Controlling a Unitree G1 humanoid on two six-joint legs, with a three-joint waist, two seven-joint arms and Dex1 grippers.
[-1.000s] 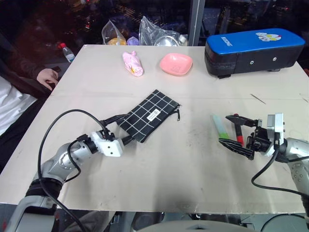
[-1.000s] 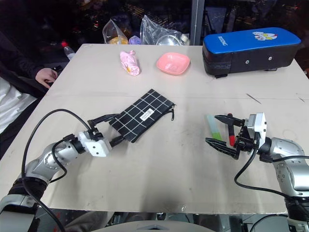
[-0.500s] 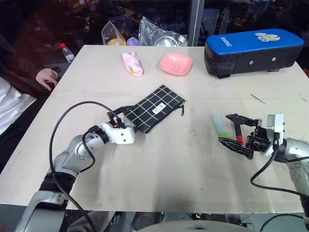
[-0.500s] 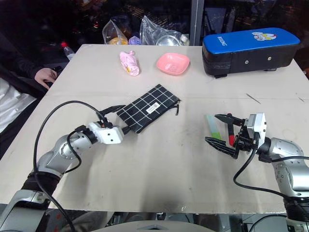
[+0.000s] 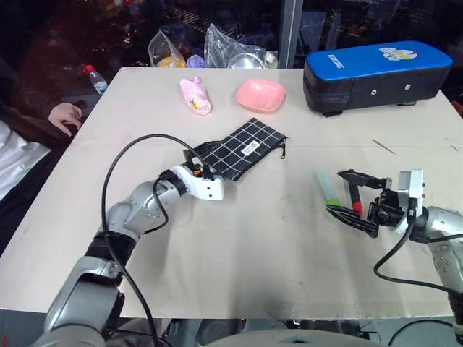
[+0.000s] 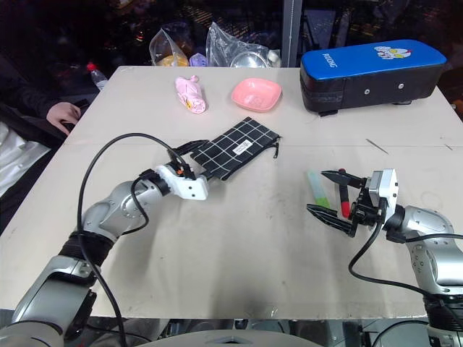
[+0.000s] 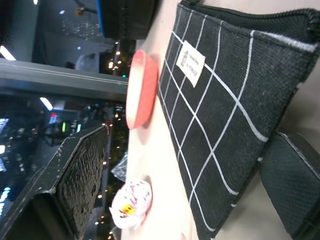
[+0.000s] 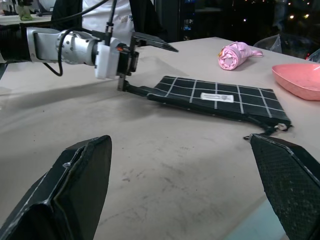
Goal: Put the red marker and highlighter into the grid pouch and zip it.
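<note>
Two grippers are in play, both with fingers spread wide and nothing held. Step in hand, as judged: positioning the grid pouch (image 5: 244, 149), before any loading. The left gripper (image 5: 205, 154) has one finger above and one at table level against the near short end of the pouch, so the fabric edge sits between the parted fingers; whether it is pinched cannot be told. The pouch lies flat, black with white grid lines and a small white label, zipper cord at its far end, away from the left gripper. The right gripper (image 5: 352, 199) hovers with the red marker (image 5: 357, 198) between its fingers and the highlighter (image 5: 330, 189) just beyond its tips. Next move, as judged: the pouch mouth must be opened and held before either pen is lifted.
</note>
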